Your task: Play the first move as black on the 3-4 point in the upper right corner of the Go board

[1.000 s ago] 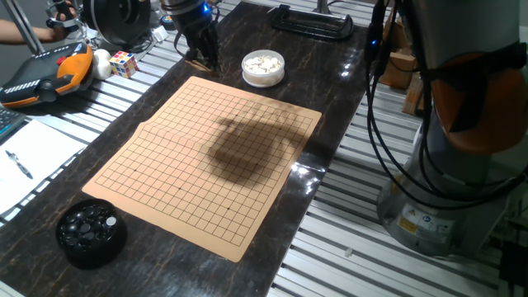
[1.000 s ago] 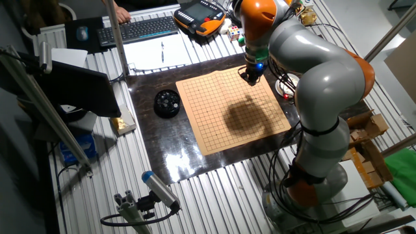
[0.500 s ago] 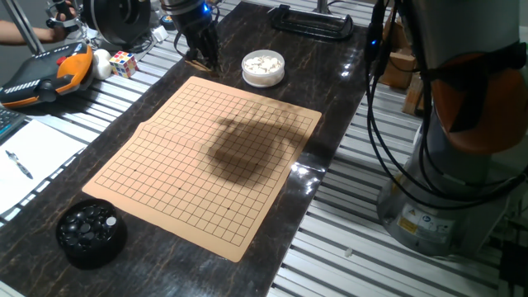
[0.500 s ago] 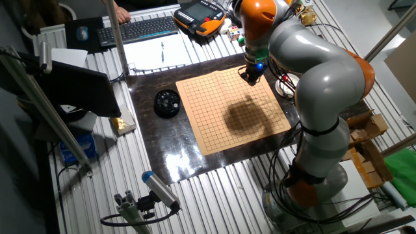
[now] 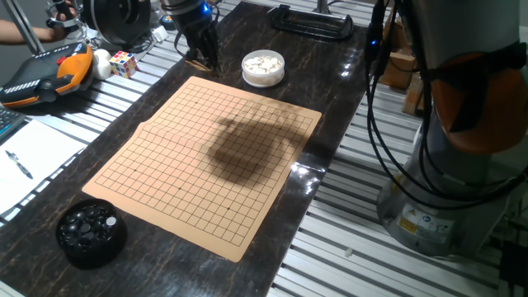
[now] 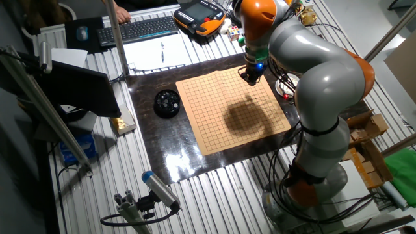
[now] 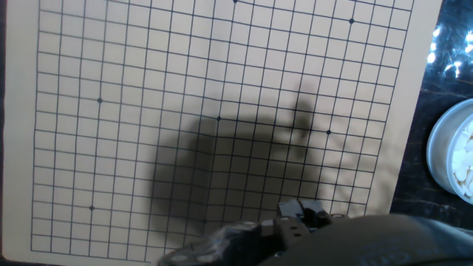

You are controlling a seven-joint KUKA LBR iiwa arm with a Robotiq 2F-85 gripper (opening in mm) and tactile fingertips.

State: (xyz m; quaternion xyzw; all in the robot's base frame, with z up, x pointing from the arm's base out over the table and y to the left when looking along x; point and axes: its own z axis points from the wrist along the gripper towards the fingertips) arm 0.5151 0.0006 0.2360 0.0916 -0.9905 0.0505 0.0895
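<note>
Hovering high at the far corner of the tan gridded Go board (image 5: 206,157), my black two-finger gripper (image 5: 200,56) hangs just beside the round white bowl of small white stones (image 5: 263,80). From the other fixed view the gripper (image 6: 252,78) sits over the board (image 6: 234,110) edge nearest my orange and grey arm (image 6: 305,58). My fingers are dark against the dark glossy tabletop (image 5: 330,74), but they are shut together. Looking along them, I see the grid (image 7: 185,89) under my own shadow and the white bowl's rim (image 7: 436,148) at the right. The glossy black stones (image 5: 87,221) I can make out lie heaped in a round black bowl (image 5: 91,247) at the board's opposite corner, well apart from me
</note>
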